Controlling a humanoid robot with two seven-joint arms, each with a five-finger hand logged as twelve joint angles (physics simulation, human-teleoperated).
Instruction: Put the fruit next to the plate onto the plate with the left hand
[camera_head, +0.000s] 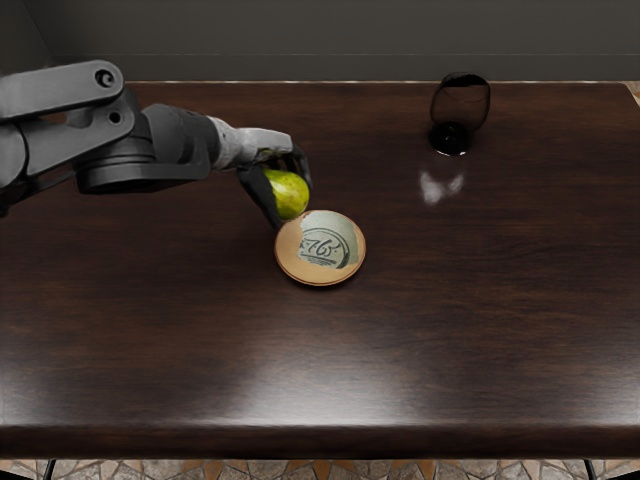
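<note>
A yellow-green pear-like fruit (288, 193) is held in my left hand (277, 186), whose dark fingers are curled around it. The hand and fruit sit just past the upper-left rim of the plate (345, 268), a small round dish with an orange rim and a pale patterned centre. The fruit's lower edge overlaps the plate's rim in the picture; whether it touches I cannot tell. My left arm comes in from the picture's left edge. No right arm shows.
A dark glass-like object (459, 110) stands at the back right of the dark wooden table (320, 360), well away from the plate. The table's front edge runs along the bottom of the picture.
</note>
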